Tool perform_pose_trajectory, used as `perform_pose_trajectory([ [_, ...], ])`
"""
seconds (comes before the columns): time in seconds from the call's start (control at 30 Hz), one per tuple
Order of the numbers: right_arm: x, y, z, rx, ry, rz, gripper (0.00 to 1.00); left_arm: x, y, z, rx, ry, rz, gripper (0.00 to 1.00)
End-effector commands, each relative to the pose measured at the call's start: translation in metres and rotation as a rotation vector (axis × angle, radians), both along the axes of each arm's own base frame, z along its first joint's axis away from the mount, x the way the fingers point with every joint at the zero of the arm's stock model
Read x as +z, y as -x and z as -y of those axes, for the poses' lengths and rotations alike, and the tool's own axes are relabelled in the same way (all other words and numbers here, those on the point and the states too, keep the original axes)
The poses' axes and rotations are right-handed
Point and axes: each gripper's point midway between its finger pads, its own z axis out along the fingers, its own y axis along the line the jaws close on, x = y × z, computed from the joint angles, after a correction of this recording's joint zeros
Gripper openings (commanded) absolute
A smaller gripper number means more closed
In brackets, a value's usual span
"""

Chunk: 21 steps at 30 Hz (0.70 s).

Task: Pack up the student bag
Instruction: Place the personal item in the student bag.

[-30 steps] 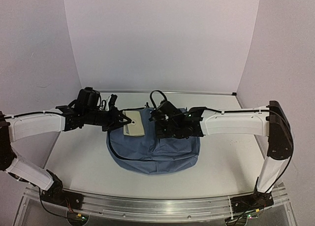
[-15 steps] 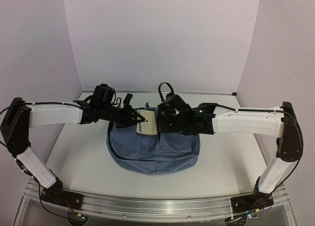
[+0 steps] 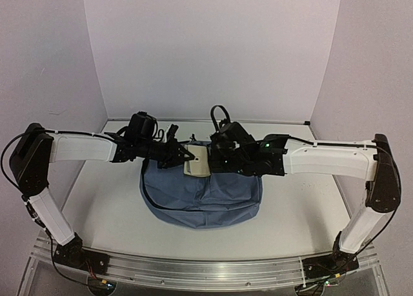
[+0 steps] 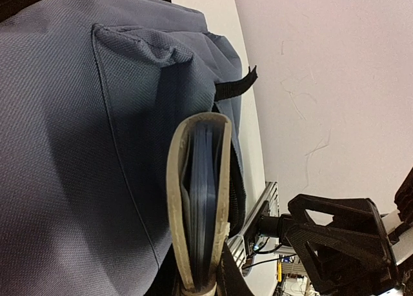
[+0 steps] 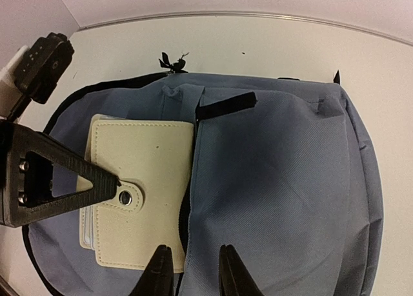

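Observation:
The student bag (image 3: 200,194) lies flat in the middle of the table, slate-blue, with a dark strap loop (image 5: 226,104) near its top. A cream snap-closed notebook (image 5: 139,186) hangs over the bag's left half, beside the dark slit of its opening. My left gripper (image 3: 187,158) is shut on that notebook; in the left wrist view the notebook (image 4: 200,199) shows edge-on, rising from between the jaws (image 4: 197,280). My right gripper (image 5: 192,260) hovers just over the bag, its fingers a little apart astride the fabric edge of the opening, with nothing pinched.
A small black zip pull (image 5: 171,62) lies at the bag's far edge. White walls close in the table on three sides. A metal rail (image 3: 193,270) runs along the near edge between the arm bases.
My left arm has stretched to the right, carrying the notebook from the bag's left rim to its middle. My right gripper shut briefly and has reopened over the opening's edge.

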Motion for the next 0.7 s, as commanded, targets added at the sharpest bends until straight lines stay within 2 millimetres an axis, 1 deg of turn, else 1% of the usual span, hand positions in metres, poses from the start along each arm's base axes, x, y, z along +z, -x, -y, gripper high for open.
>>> perform_pose_trajectory([
  [0.0,-0.010,-0.004,-0.012,0.029,0.013,-0.008,0.33,0.007,0.002,-0.019,0.063,-0.047,0.039,0.00],
  [0.13,-0.023,-0.012,-0.018,0.036,0.032,-0.029,0.38,0.006,0.003,-0.026,0.080,-0.051,0.036,0.00],
  [0.3,-0.033,-0.020,-0.023,0.038,0.063,-0.031,0.38,0.010,0.006,-0.025,0.064,-0.038,0.035,0.00],
  [0.33,-0.033,-0.022,-0.023,0.034,0.068,-0.025,0.37,0.011,0.007,-0.024,0.057,-0.033,0.036,0.00],
  [0.37,-0.032,-0.025,-0.021,0.024,0.073,-0.018,0.30,0.012,0.007,-0.023,0.049,-0.026,0.039,0.00],
  [0.43,-0.030,-0.028,-0.018,0.001,0.079,-0.006,0.14,0.014,0.009,-0.019,0.021,-0.012,0.039,0.00],
  [0.47,-0.027,-0.029,-0.017,-0.005,0.076,0.000,0.07,0.017,0.010,-0.016,0.004,-0.002,0.038,0.00],
  [0.57,-0.017,-0.028,-0.015,-0.013,0.057,0.009,0.01,0.026,0.013,-0.008,-0.028,0.031,0.046,0.00],
  [0.67,-0.008,-0.025,-0.012,-0.013,0.033,0.011,0.00,0.035,0.014,0.000,-0.055,0.062,0.053,0.00],
])
